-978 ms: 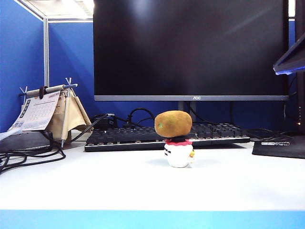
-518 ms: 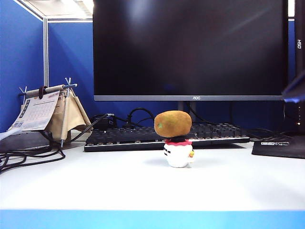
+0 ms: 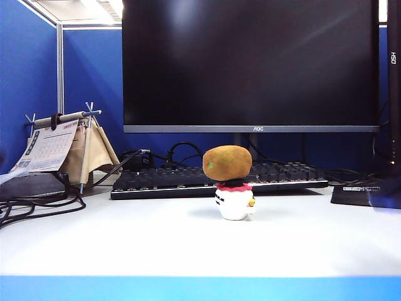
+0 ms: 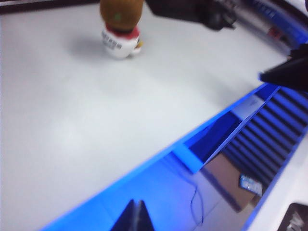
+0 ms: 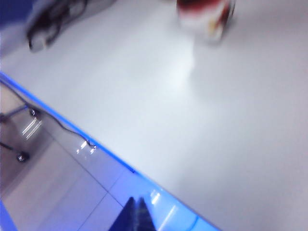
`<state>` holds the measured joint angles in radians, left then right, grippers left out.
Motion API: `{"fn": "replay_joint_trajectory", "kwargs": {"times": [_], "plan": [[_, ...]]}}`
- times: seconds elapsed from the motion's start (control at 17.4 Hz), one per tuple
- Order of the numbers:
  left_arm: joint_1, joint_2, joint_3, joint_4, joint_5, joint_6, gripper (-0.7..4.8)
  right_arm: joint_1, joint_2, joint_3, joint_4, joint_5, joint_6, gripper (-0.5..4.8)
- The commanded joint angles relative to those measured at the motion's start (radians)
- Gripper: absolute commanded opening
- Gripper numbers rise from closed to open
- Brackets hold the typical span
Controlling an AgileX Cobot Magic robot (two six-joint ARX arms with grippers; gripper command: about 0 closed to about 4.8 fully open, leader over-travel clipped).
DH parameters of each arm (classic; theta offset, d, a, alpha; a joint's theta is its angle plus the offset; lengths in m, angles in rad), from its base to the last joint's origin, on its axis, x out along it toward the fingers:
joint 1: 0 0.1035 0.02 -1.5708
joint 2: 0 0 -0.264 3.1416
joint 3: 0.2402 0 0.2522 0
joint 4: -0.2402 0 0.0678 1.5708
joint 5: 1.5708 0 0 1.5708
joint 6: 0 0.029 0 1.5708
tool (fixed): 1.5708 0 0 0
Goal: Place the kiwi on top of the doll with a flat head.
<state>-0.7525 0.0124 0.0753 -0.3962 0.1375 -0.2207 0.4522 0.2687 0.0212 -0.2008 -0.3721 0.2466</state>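
- Well, the kiwi (image 3: pixel 227 162) is a brown, fuzzy oval with a small green sticker on its near side, and it sits lying crosswise on top of the doll with a flat head (image 3: pixel 235 200)
- the doll is a small round white figure with a red-pink band under a black cap and a little yellow mark on one side; the fruit is wider than the cap and overhangs it on both sides
- the pair stands on the white table (image 3: pixel 188 244), just in front of the black keyboard (image 3: pixel 163 180) and below the big dark monitor (image 3: pixel 250 63)
- the left gripper (image 4: pixel 136 216) shows only as dark fingertips pressed together into a point, clenched on nothing, out over the blue table edge (image 4: pixel 159 163) and well apart from the doll and fruit, which stand far across the white surface in its wrist view
- the right gripper (image 5: pixel 137 214) likewise shows as a dark closed tip holding nothing, beyond the table's edge and well away from the doll
- neither gripper appears clearly in the exterior view; only a blurred dark blue shape sits at its far right edge
- in the left wrist view the kiwi is cut off by the frame so only its lower part shows; in the right wrist view the doll is badly blurred and cropped, and the fruit cannot be made out
- both wrist views are smeared, so fine detail is lost
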Motion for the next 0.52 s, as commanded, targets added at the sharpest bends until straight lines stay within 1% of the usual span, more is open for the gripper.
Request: {"fn": "replay_joint_trajectory", "kwargs": {"times": [0.06, 0.29, 0.35, 0.52], "plan": [[0.0, 0.005, -0.003, 0.007, -0.143, 0.014, -0.05, 0.0, 0.007, -0.004, 0.015, 0.0, 0.008, -0.01], [0.0, 0.003, -0.003, 0.007, -0.135, 0.003, -0.04, 0.0, 0.007, -0.004, 0.015, -0.008, 0.008, -0.01], [0.0, 0.003, -0.003, 0.007, -0.135, 0.003, -0.04, 0.0, 0.007, -0.004, 0.018, -0.012, 0.07, -0.01], [0.0, 0.003, -0.003, 0.007, -0.135, 0.003, -0.04, 0.0, 0.006, -0.004, 0.018, -0.011, 0.068, -0.01]]}}
